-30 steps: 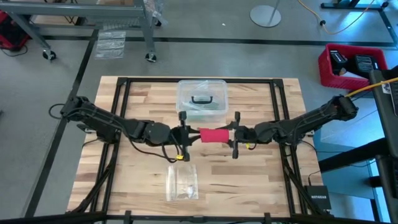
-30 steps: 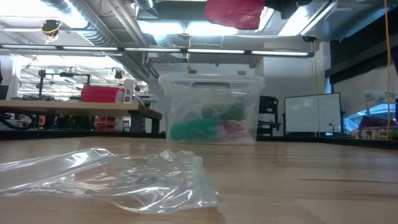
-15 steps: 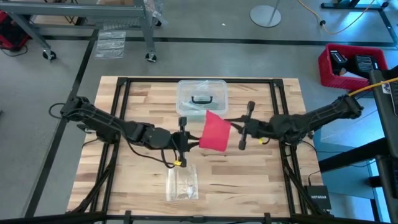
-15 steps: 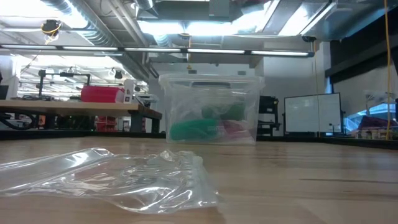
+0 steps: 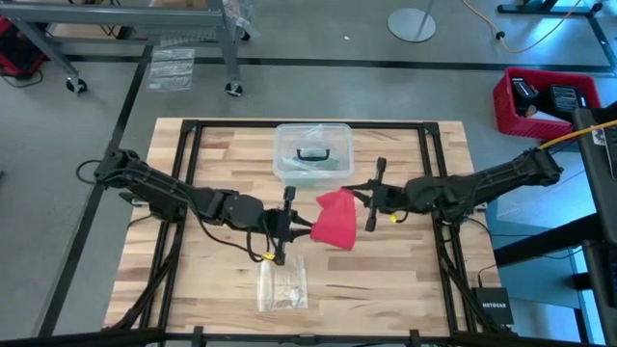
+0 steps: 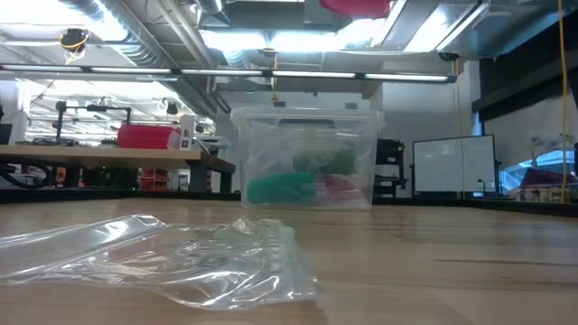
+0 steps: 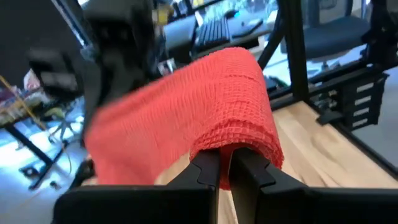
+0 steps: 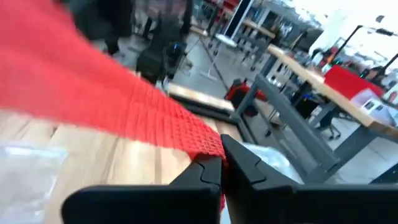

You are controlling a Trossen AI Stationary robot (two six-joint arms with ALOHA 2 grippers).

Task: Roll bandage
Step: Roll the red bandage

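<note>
1. A clear plastic box [image 5: 312,151] with a black handle [image 5: 311,153] on its lid stands at the far middle of the wooden table [image 5: 405,270]. In the low view, green and red soft things [image 6: 298,186] lie on its floor, blurred by the cloudy walls.
2. A small clear plastic bag [image 5: 282,283] lies flat near the table's front edge; what it holds, if anything, cannot be told. In the low view it spreads crumpled and glossy across the foreground.
3. The bandage [image 5: 335,219], a red woven strip with a ribbed, crinkled weave, hangs in the air above the table's middle, between box and bag, spread as a loose sheet rather than a tight roll.
4. The left gripper [image 5: 285,224] has its fingers pressed together on one end of the bandage, which folds over the fingertips [image 7: 208,168] in the left wrist view.
5. The right gripper [image 5: 374,194] pinches the other end; the right wrist view shows its fingers [image 8: 211,171] closed on the red weave.
6. A black metal frame [image 5: 183,173] runs along the table's sides, and both arms reach in over it.
7. A red crate [image 5: 540,96] holding dark objects sits on the floor to the right.
</note>
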